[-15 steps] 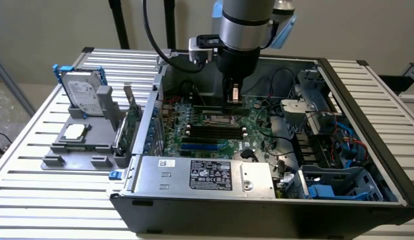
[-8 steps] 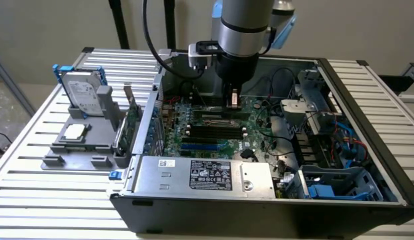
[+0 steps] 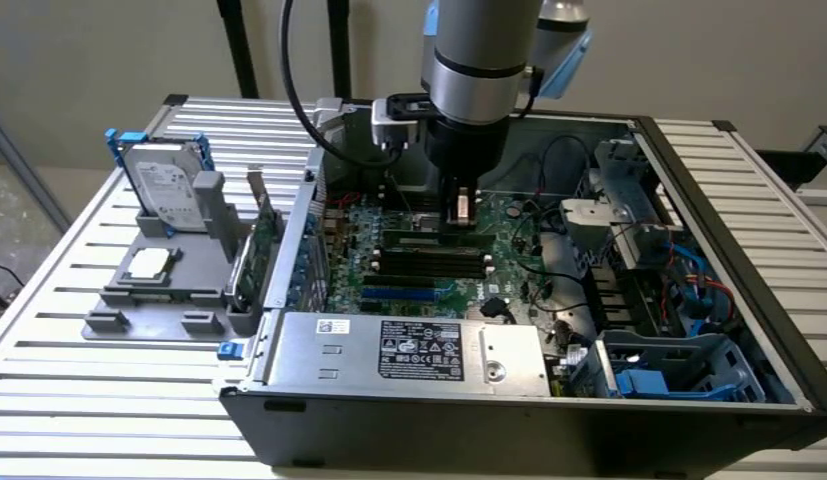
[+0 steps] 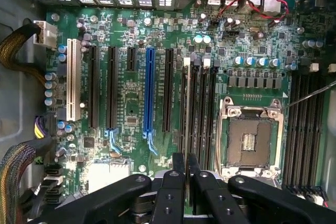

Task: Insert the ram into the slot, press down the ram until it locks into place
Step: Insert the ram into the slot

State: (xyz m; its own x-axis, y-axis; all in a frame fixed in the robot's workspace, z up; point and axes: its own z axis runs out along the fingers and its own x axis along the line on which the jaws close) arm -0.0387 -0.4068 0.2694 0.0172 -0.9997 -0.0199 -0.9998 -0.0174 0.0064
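The ram [image 3: 427, 238] is held on edge above the long black memory slots [image 3: 433, 262] on the motherboard inside the open computer case. In the wrist view the ram [image 4: 187, 103] shows edge-on as a thin pale strip between my fingers, with empty parallel slots [image 4: 202, 111] beside it. My gripper [image 3: 460, 222] hangs straight down over the ram, towards the end on the exterior view's right. Its black fingers [image 4: 176, 182] are closed on the ram's upper part.
The square silver processor socket [image 4: 251, 140] lies beside the slots, with more memory slots [image 4: 307, 124] beyond it. Blue and black card slots [image 4: 149, 93] run parallel. The power supply [image 3: 406, 350] fills the case's front. Outside stand a grey fixture [image 3: 160, 285], a hard drive [image 3: 166, 185] and an upright green card [image 3: 260, 250].
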